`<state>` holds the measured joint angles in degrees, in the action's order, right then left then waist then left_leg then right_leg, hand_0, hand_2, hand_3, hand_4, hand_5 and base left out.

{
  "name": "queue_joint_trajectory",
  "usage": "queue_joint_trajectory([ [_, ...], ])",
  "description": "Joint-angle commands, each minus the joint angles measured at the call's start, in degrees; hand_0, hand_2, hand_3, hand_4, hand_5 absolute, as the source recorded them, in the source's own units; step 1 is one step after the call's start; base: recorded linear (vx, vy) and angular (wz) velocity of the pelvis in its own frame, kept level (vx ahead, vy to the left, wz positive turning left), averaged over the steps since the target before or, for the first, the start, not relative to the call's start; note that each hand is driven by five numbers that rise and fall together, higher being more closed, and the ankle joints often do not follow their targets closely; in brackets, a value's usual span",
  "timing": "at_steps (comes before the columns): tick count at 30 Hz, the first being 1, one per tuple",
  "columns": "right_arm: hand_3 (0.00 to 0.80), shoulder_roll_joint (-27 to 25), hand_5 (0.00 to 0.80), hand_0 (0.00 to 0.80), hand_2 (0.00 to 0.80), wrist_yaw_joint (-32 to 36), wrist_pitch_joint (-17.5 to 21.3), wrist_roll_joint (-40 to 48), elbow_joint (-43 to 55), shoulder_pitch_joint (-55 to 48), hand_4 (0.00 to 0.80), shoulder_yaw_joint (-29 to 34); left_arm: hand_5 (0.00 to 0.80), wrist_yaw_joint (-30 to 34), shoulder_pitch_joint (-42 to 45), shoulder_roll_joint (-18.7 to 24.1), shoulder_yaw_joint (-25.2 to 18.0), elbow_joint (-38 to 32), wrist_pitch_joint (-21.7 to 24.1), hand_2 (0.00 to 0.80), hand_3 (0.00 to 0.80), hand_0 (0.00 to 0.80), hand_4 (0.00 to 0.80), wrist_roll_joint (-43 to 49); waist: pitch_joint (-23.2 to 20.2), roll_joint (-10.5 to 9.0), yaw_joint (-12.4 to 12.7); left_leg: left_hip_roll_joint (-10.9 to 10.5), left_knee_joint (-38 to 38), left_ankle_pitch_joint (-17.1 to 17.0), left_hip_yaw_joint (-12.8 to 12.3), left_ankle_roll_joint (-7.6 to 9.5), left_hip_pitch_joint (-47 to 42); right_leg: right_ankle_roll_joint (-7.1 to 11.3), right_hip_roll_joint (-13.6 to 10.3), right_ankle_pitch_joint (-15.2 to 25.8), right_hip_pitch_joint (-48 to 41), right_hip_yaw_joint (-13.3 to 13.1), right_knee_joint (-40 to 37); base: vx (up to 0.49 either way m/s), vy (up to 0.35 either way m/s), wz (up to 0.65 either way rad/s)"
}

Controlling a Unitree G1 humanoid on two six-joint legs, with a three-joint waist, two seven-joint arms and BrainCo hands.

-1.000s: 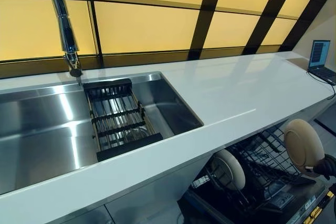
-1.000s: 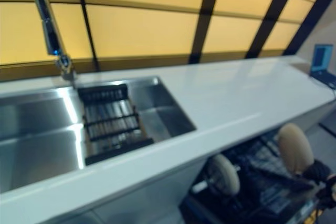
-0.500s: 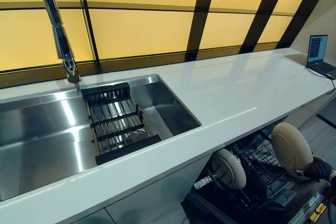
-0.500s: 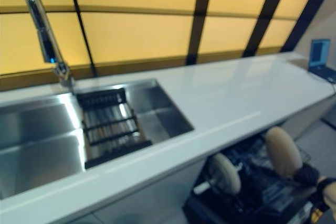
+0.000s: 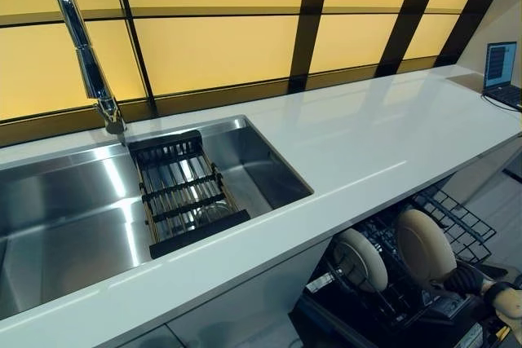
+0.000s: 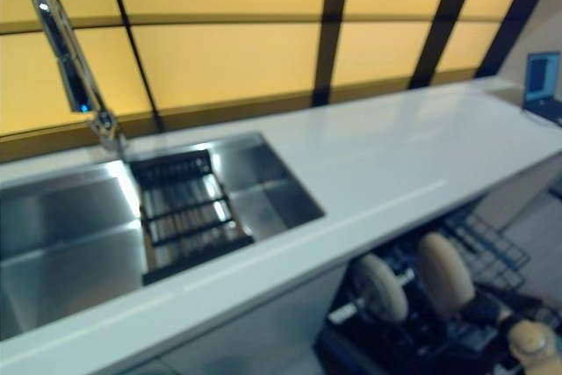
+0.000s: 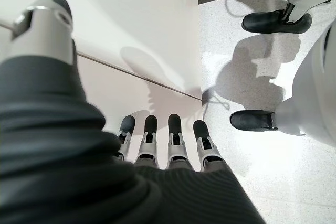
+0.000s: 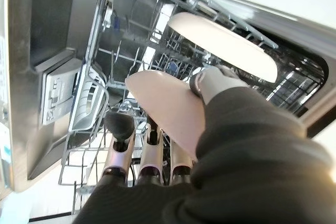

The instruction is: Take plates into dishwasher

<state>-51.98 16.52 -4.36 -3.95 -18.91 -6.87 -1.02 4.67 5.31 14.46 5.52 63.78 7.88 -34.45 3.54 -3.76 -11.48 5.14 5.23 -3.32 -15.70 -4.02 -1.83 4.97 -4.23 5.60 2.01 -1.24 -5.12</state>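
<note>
over the last second the right hand [image 8: 220,108], fingers [image 8: 149,153] and thumb clenched on a beige plate [image 5: 424,246], lowered it into the dishwasher rack [image 5: 457,218] beside the racked plate [image 5: 359,260], nearly seated; left hand [image 7: 168,140] hung slack.

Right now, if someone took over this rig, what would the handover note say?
Right hand: shut on a beige plate, held on edge over the dishwasher rack.
Left hand: open, idle, holding nothing, beside a white cabinet front.
Done: another plate stands in the rack under the counter.
Left: seat the held plate in the rack and let go.
</note>
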Motion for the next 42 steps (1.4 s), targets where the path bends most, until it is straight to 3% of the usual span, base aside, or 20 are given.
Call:
queue_joint_trajectory([
  [1,0.8,2.3,0.8,0.8,0.8,-3.6,0.7,-1.7,-2.8,8.3,0.8,-0.9,0.0,0.6,-3.5,1.5,-1.6,-2.7,1.0,0.0,0.0,0.0,0.0,1.0,2.0,-1.78,3.2,-2.1,-0.2,5.1,3.0,2.48,-2.1,5.41,-0.5,2.7,0.9,1.3,0.1,-0.029,-0.015,0.04],
  [10,0.8,5.0,0.8,0.8,0.8,-6.1,-0.4,-5.8,-8.3,12.4,0.8,-5.3,0.0,1.1,-3.7,1.6,-1.0,-4.3,0.3,0.0,0.0,0.0,0.0,0.5,2.8,-0.3,4.5,-2.6,-0.2,4.8,4.3,2.26,-1.4,5.12,-1.4,2.2,0.9,2.4,0.1,-0.026,-0.005,0.04],
  [23,0.8,5.0,0.8,0.8,0.8,-8.5,-2.1,-11.7,-17.5,19.4,0.8,-11.6,0.0,1.6,-4.8,2.7,0.3,-6.6,-0.6,0.0,0.0,0.0,0.0,-0.1,4.7,2.47,6.3,-3.2,-0.2,4.2,5.9,1.81,0.1,4.93,-2.6,2.0,1.7,3.8,0.2,-0.044,-0.03,0.09],
  [31,0.8,2.9,0.8,0.8,0.8,-8.4,-4.8,-13.5,-24.0,26.2,0.8,-15.7,0.0,2.2,-6.0,2.7,1.8,-8.0,-0.6,0.0,0.0,0.0,0.0,-2.8,7.1,5.83,6.9,-3.8,-0.2,3.3,7.4,1.18,2.0,4.53,-3.3,2.0,3.0,4.5,0.1,-0.082,0.023,0.05],
  [42,0.8,2.8,0.8,0.8,0.8,-6.6,-6.2,-14.7,-25.6,25.7,0.8,-16.2,0.0,1.7,-6.3,2.4,2.0,-8.9,-1.3,0.0,0.0,0.0,0.0,-2.6,7.0,5.63,7.2,-3.8,-0.2,3.2,7.9,1.04,2.2,4.59,-3.6,2.1,3.1,5.2,0.1,-0.004,0.001,0.02],
])
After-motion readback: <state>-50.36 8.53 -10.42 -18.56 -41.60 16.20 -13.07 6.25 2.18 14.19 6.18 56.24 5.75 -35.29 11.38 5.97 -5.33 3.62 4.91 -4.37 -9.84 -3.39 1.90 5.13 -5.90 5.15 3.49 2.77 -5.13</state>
